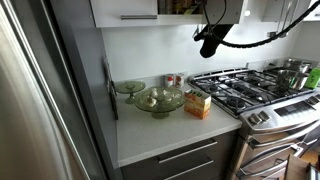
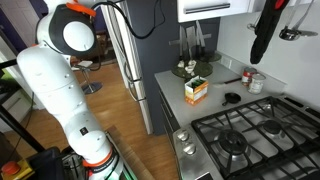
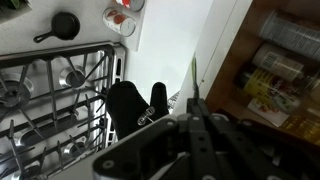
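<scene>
**A:** What stood farthest left in that kitchen?

**B:** In an exterior view, a tall brushed-steel fridge [image 1: 30, 100] filled the nine o'clock side. Next came the white stone counter [image 1: 150, 140]. It bore a shallow clear glass dish [image 1: 129, 87] and, just beside that at four o'clock, a wide clear glass bowl [image 1: 158, 101] with white contents.

**A:** And after the bowl?

**B:** A small yellow-and-orange cardboard box [image 1: 198, 104] sat near the counter's right end, close to the steel gas hob with black iron grates [image 1: 240, 90]. Shiny steel pots [image 1: 293, 70] occupied the hob's far burners, at two o'clock.

**A:** Where was the arm's end?

**B:** The black two-fingered gripper [image 1: 209, 50] hung high in the air, well apart from the counter. The box lay roughly at six o'clock beneath it. A black cable [image 1: 255, 43] ran off from it toward three o'clock.

**A:** The jaws?

**B:** Pressed together. Whether they pinched anything, I could not tell.

**A:** What surrounded them up close?

**B:** In the wrist view, a small black frying pan [image 3: 65, 25] and two red-and-white tins [image 3: 120, 15] lay well below, at eleven o'clock from the fingers. The hob's grates spread beneath. At one o'clock a white edge panel [image 3: 222, 50] stood between the fingers and the shelves. Nearest of all, at two o'clock, was the open wooden wall cupboard [image 3: 285, 70], stocked with jars and yellow packets.
</scene>
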